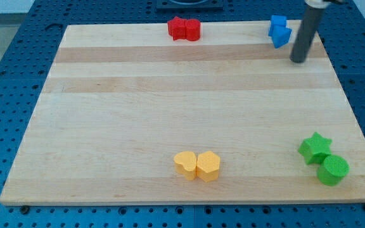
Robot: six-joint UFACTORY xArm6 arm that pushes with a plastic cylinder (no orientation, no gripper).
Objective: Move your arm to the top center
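Table (170, 114): pale wood, on a blue pegboard (18, 38).

My tip (298, 61): bare rod, a tool with no jaws to spread or press; sits at the view's top right, just right of two touching blue blocks (279, 31), well right of the top centre.

Top centre: red star (177, 28) touching red cylinder (192, 30).

Bottom centre: two yellow blocks (197, 166), touching.

Bottom right: green star (315, 147) against green cylinder (332, 170).
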